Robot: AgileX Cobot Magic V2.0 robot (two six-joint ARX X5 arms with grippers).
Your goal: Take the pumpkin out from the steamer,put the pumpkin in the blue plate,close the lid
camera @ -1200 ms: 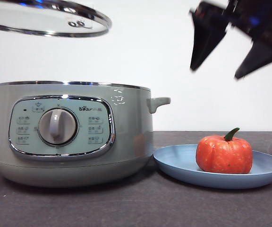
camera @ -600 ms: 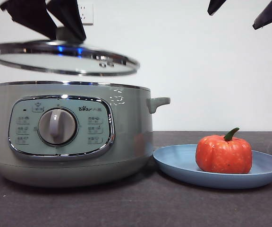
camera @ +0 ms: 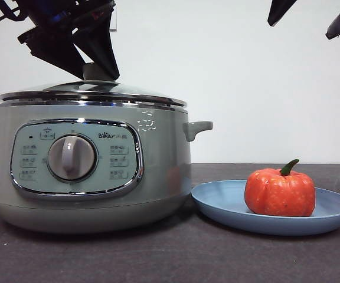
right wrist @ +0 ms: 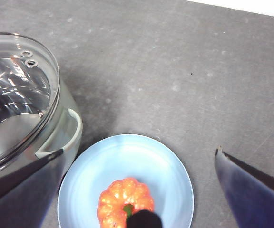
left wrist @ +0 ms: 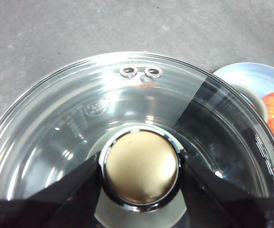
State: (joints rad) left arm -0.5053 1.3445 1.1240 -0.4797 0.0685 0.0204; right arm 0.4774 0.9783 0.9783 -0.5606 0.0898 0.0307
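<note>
Left gripper (left wrist: 139, 173) jaws clench the pale knob of the domed glass lid (camera: 90, 91), seated on the sage-green steamer (camera: 158, 171); right gripper (camera: 311, 17) jaws gape above the orange ribbed pumpkin (camera: 280, 191).

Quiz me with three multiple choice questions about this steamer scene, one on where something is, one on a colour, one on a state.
1. Where is the pumpkin?
A in the steamer
B on the blue plate
C on the bare table

2. What colour is the steamer?
A pale green
B red
C black

3. What is the left gripper doing?
A open above the plate
B shut on the pumpkin
C shut on the lid's knob

Answers:
1 B, it sits on the blue plate.
2 A, its body is pale green.
3 C, its fingers press both sides of the knob of the lid.
</note>
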